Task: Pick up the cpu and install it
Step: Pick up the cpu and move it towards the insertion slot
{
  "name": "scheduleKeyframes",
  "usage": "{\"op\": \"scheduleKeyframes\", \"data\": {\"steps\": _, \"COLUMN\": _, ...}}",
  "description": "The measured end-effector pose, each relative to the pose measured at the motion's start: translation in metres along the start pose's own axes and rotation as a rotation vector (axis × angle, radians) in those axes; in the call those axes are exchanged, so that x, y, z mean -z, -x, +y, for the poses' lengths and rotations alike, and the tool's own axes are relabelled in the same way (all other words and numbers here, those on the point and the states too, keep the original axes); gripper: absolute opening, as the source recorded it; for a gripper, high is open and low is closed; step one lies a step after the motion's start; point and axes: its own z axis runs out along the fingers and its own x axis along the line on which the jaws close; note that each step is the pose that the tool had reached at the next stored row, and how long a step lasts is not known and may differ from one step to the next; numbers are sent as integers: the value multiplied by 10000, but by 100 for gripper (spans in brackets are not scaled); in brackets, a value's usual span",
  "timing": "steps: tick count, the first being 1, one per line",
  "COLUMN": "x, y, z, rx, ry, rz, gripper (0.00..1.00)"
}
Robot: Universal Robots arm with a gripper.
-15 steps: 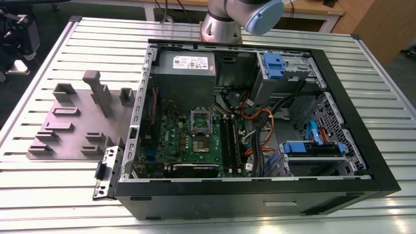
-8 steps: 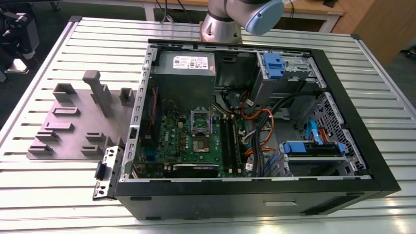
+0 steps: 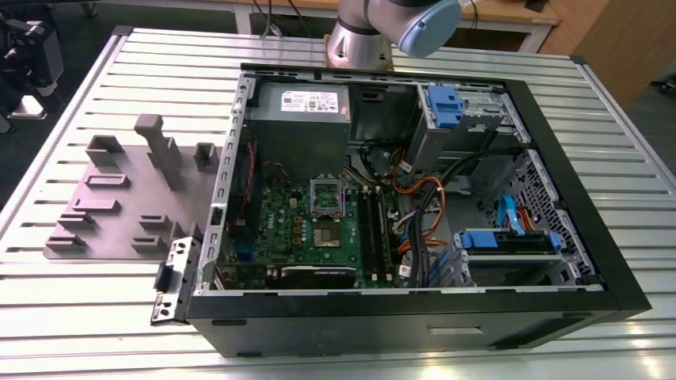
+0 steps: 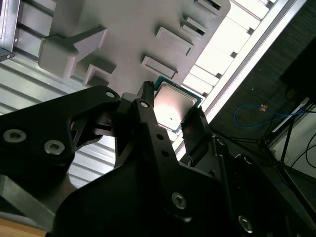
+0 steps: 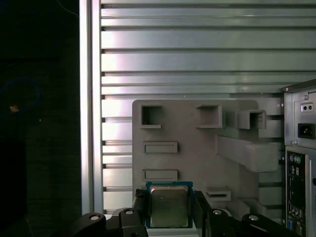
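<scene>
The gripper [image 5: 169,198] fingers [image 4: 146,101] pinch the cpu [image 5: 169,210] by opposite edges, over a corner of the grey fixture tray [image 5: 197,158], near the table's [image 5: 173,59] edge. Pick-up appears complete. Installation on the motherboard [image 3: 317,229] is not yet done.

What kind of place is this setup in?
Probably a robotics lab bench: an open computer case and a grey fixture tray sit on a slatted metal table, desks stand behind, and the end effector holds the cpu.
</scene>
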Motion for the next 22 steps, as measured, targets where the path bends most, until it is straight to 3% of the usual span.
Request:
{"op": "scheduleKeyframes", "data": {"steps": 7, "x": 45, "y": 1, "z": 1, "rx": 0, "ry": 0, "rz": 1, "gripper": 47}}
{"op": "scheduleKeyframes", "data": {"steps": 22, "x": 310, "y": 7, "z": 6, "rx": 0, "ry": 0, "rz": 0, "gripper": 47}}
